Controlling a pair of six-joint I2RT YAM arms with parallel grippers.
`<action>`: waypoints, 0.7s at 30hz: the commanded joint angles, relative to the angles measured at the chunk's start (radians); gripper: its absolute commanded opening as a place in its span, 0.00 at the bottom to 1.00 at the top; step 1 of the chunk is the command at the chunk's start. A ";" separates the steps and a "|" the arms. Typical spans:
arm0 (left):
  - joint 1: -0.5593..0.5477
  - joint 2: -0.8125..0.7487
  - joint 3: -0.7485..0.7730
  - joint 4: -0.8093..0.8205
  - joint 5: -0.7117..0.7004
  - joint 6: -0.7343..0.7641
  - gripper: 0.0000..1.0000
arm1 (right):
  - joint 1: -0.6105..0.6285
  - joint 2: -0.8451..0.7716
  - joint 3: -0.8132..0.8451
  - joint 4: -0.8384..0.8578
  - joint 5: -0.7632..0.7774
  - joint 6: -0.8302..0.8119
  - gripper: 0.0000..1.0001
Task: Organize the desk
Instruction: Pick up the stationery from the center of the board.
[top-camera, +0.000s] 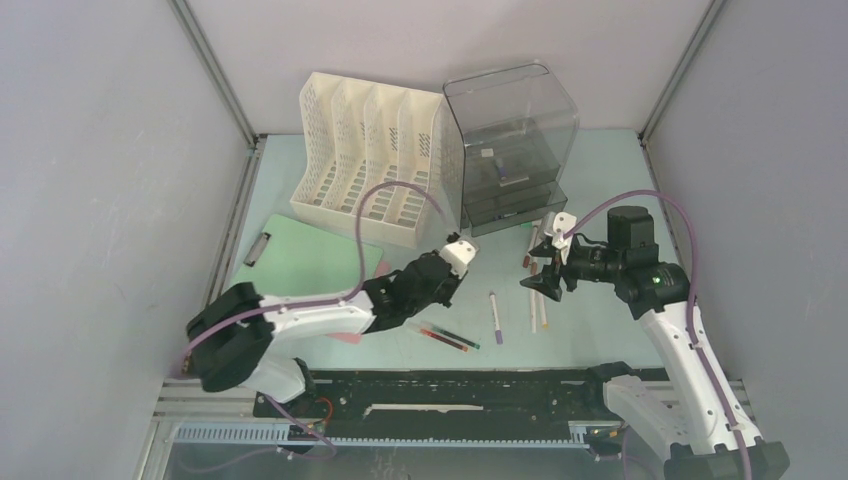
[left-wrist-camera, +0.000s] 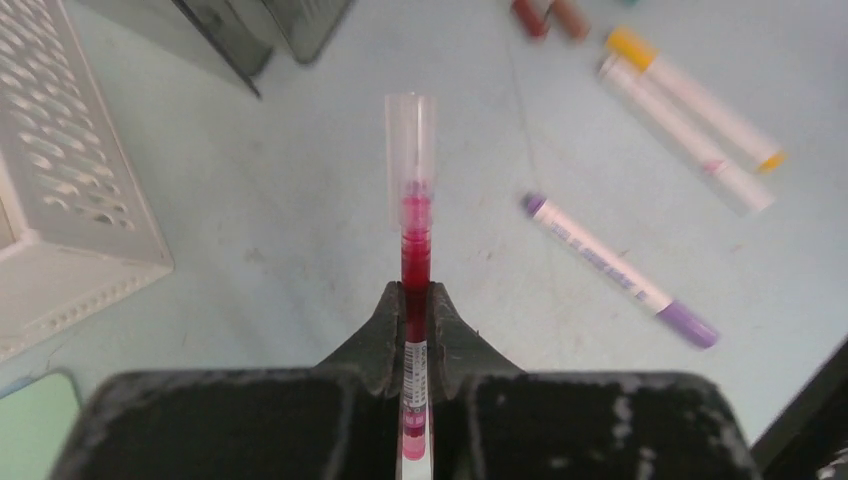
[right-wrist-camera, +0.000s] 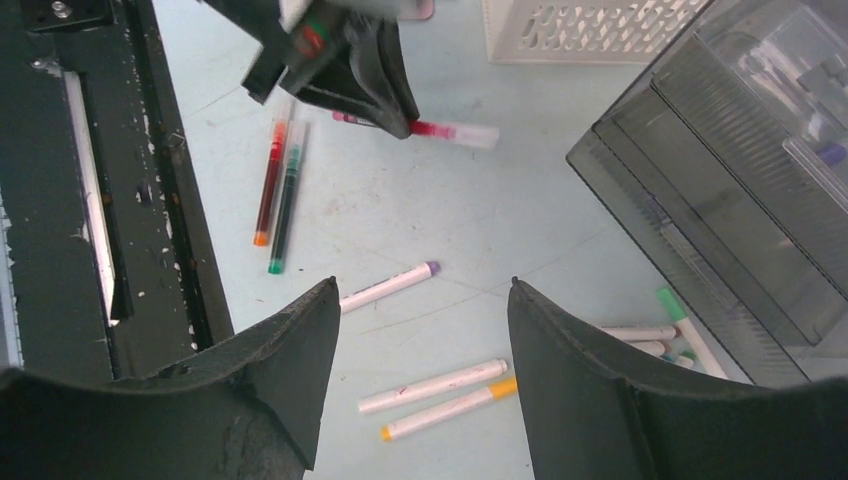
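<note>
The desk (top-camera: 610, 190), your large pale mint-green matte tabletop, lies flat under both arms and carries everything in play.

Your left gripper (left-wrist-camera: 415, 300) is clamped down on a slim red pen with a clear cap (left-wrist-camera: 412, 225). The jaws pinch the barrel and the capped end pokes straight out ahead of the fingers. The pen is clear of the surface.

Your right gripper (right-wrist-camera: 422, 290) holds nothing and its jaws stand wide apart. It hovers over loose markers. A white marker with a purple cap (right-wrist-camera: 390, 285) lies just ahead of it. A plain white marker (right-wrist-camera: 430, 385) and a white marker with a yellow tip (right-wrist-camera: 450, 408) lie side by side between the fingers.

Nearer the black base rail (right-wrist-camera: 60, 200), a red pen (right-wrist-camera: 270, 180) and a green pen (right-wrist-camera: 288, 200) lie next to each other.

At the back of the desk stands a white perforated plastic file rack (top-camera: 370, 160). Just to its right is a smoky grey translucent drawer box (top-camera: 510, 140). A green clipboard with a metal clip (top-camera: 310, 255) lies flat to the left, beside your left arm.
</note>
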 joint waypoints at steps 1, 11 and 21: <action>0.004 -0.167 -0.137 0.361 0.023 -0.102 0.00 | 0.009 0.008 0.007 0.000 -0.073 0.017 0.70; 0.004 -0.305 -0.361 0.755 0.009 -0.304 0.00 | 0.020 0.040 0.006 0.000 -0.200 0.046 0.71; 0.004 -0.272 -0.439 1.041 0.031 -0.472 0.00 | 0.061 0.069 -0.049 0.079 -0.327 0.094 0.71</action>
